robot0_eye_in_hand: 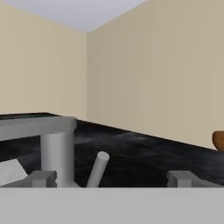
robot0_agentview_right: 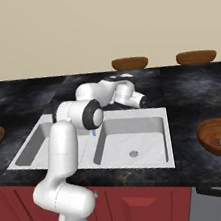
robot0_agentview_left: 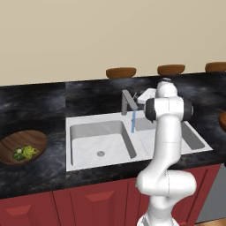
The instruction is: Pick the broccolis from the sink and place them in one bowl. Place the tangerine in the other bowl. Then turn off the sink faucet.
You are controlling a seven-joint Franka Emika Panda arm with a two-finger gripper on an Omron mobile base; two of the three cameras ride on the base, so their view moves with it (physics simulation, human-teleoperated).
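Reaching for the faucet (robot0_agentview_left: 128,104) behind the sink (robot0_agentview_left: 88,163), fingers (robot0_eye_in_hand: 43,178) spread wide around its lever (robot0_eye_in_hand: 98,168); water running. Next, judged: nudge lever sideways to shut off.

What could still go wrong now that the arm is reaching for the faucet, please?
The gripper stands open at the faucet, with the thin lever off to one side between the fingers; closing or pushing could slip past it. Water is running, so a weak nudge may leave it on. The arm leans over the sink and could bump the spout.
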